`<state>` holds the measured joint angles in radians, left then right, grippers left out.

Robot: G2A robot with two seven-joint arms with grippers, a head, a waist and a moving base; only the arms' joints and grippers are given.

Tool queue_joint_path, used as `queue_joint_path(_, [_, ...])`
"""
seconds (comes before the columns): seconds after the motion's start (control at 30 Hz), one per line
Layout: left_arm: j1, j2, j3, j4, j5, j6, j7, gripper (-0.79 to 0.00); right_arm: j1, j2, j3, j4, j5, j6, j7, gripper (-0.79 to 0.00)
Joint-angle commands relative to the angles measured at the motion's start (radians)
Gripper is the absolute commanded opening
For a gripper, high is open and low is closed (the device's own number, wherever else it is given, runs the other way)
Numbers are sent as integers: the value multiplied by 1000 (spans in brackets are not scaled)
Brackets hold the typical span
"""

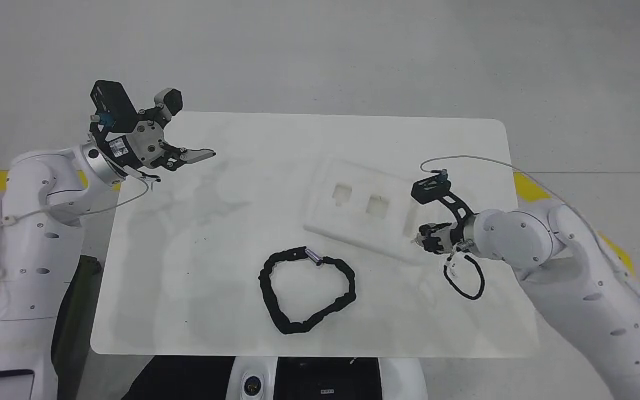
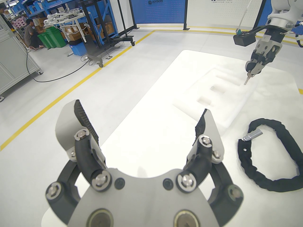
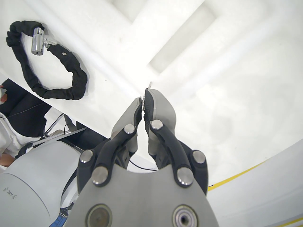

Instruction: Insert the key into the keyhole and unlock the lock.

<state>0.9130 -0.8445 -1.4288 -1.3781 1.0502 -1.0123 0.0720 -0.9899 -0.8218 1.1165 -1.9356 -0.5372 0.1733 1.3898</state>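
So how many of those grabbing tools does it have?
2. The left tool hangs open over the table's far left corner; the right tool is shut on the key above the right edge of the white foam tray.

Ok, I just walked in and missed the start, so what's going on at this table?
The robot's right hand is shut on a small key, held above the white foam tray. The left hand is open and holds nothing, near the far left corner of the table. The black chain lock lies on the table in front of the tray. Its silver lock cylinder is untouched, and the key is not yet in the keyhole.
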Motion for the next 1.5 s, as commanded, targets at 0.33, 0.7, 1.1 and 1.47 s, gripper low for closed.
queue_joint_path(0.33, [0, 0, 0, 0, 0, 0, 0, 0, -78, 17, 130, -64, 115, -81, -57, -785])
queue_joint_path(0.7, [0, 0, 0, 0, 0, 0, 0, 0, -191, 28, 237, -55, 317, -358, -175, -785])
queue_joint_path(1.1, [0, 0, 0, 0, 0, 0, 0, 0, -327, 40, 353, -15, 437, -675, -320, -785])
queue_joint_path(1.47, [0, 0, 0, 0, 0, 0, 0, 0, -362, 48, 400, 28, 541, -760, -317, -785])
